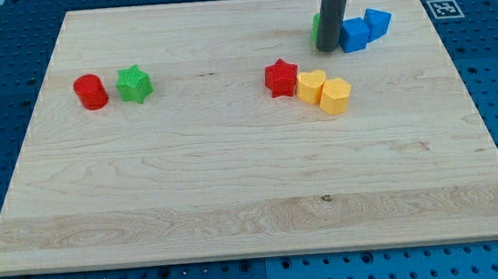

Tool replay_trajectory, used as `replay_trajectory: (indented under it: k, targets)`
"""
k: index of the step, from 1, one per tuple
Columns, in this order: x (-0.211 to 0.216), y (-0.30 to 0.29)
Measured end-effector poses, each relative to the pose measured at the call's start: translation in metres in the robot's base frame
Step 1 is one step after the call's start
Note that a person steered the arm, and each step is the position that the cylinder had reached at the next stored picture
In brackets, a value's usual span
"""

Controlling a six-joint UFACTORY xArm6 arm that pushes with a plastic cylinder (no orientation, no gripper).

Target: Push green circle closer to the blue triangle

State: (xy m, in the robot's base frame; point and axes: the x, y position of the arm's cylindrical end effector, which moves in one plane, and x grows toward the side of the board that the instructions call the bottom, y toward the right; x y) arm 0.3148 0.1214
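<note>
The green circle [316, 29] is at the view's top right, mostly hidden behind my dark rod; only a thin green edge shows on the rod's left. My tip [329, 50] rests on the board right at that block, touching or nearly touching it. Just to the right sit two blue blocks side by side: one [355, 34] next to the rod and one [378, 21] further right. I cannot tell which of them is the triangle.
A red star [281, 77] touches the nearer of two yellow blocks [311, 86] [335, 96] at the board's middle right. A red cylinder [90, 92] and a green star [133, 84] sit together at the left. The wooden board [236, 202] lies on a blue pegboard.
</note>
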Motion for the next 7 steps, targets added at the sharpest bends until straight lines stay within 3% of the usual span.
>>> replay_trajectory:
  k: [4, 7]
  targets:
    - [-0.059, -0.070]
    - [-0.057, 0.032]
